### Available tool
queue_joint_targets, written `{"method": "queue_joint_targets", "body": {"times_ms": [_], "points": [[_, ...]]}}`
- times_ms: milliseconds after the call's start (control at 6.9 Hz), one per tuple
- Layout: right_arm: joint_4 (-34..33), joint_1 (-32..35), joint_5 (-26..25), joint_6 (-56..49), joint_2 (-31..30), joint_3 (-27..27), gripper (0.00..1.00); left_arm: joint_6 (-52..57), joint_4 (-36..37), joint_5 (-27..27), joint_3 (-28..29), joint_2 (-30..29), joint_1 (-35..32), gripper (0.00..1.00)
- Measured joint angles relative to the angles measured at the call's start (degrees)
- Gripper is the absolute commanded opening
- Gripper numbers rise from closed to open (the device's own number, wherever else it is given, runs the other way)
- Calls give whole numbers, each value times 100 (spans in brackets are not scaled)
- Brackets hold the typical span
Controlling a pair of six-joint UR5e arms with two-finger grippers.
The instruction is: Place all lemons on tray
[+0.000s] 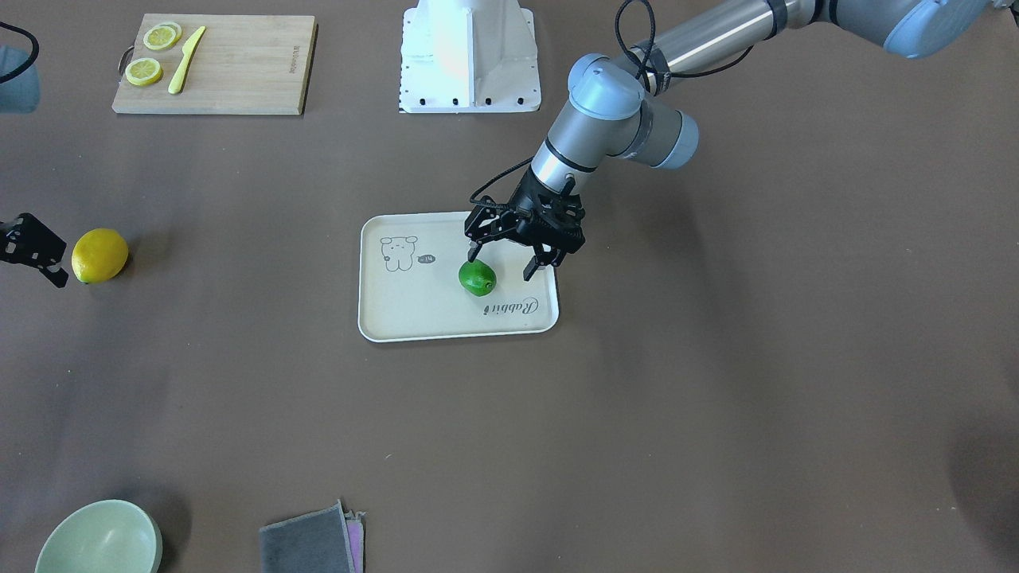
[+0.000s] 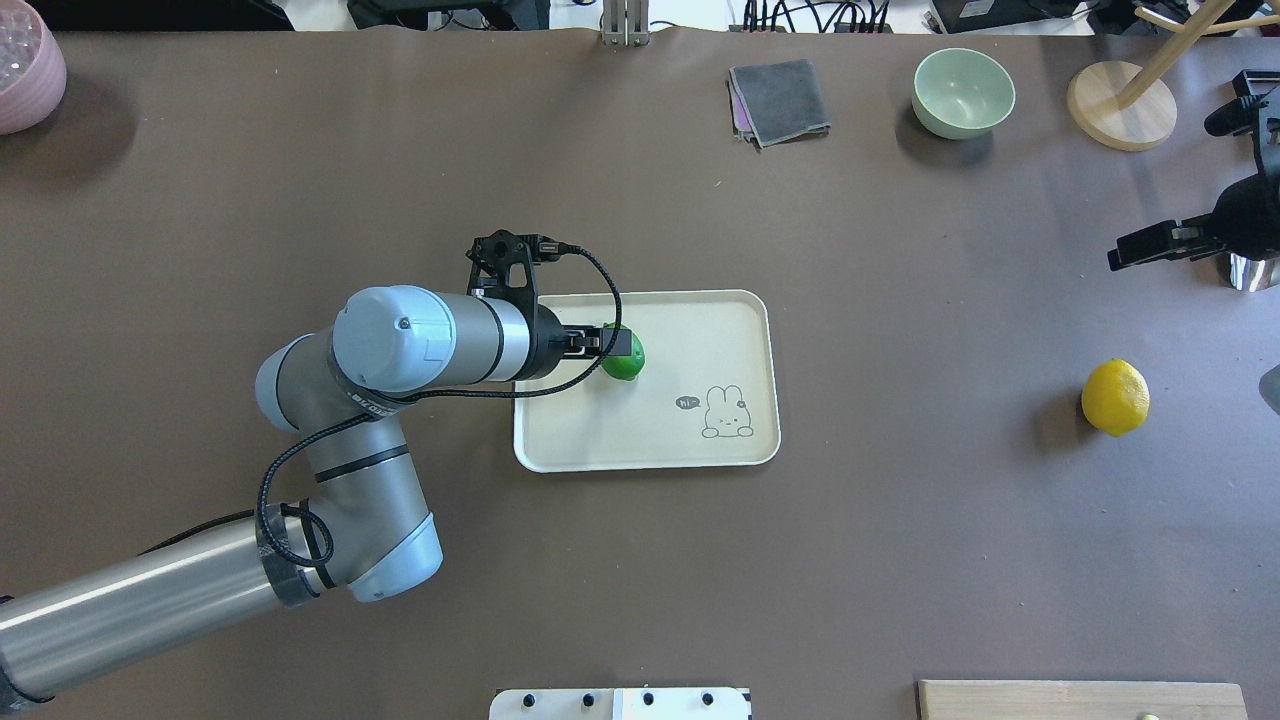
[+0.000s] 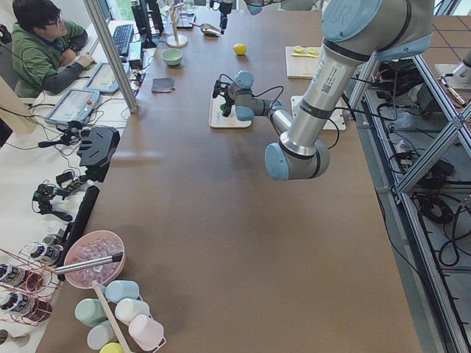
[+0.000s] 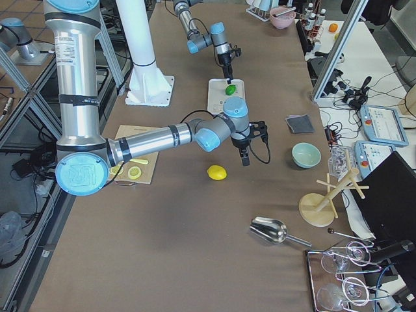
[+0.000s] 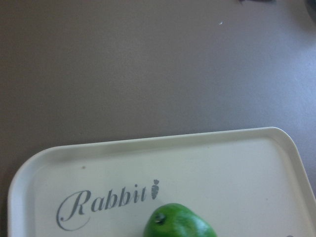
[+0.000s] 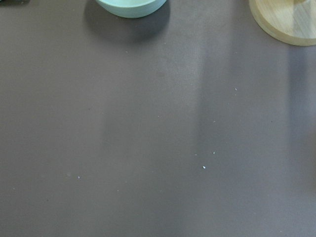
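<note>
- Black left gripper (image 1: 501, 265) hangs just above the tray (image 1: 414, 318) at the centre of the front view, jaws spread and holding nothing.
- Under it the green lemon (image 1: 478, 278) lies on the tray, right of the tray's middle and just above the "Rabbit" script (image 1: 511, 308).
- At that view's left edge the right gripper (image 1: 40, 253) pokes in near the yellow lemon (image 1: 99, 255); I cannot tell whether it is spread or closed.
- That yellow lemon rests on the bare tabletop (image 1: 239, 358), well apart from the tray.
- It is probably firm and light, with glossy skin that may slip, and its oval shape could roll. It is best pinched across the fat middle, not the pointed ends.
- The tray's raised rim needs clearing. Open tabletop lies between fruit and tray, and the tray's left half by the cartoon drawing (image 1: 398, 253) offers room.
</note>
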Motion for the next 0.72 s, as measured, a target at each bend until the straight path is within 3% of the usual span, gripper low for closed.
{"method": "queue_joint_targets", "body": {"times_ms": [435,725], "points": [[164,-58,-96,132,-415,16,98,1087,770,-1314,-956,706,-1099,99],[1043,-177,-127,978,-1120,9,98,1430,831,-1909,-1034,859,-1649,99]]}}
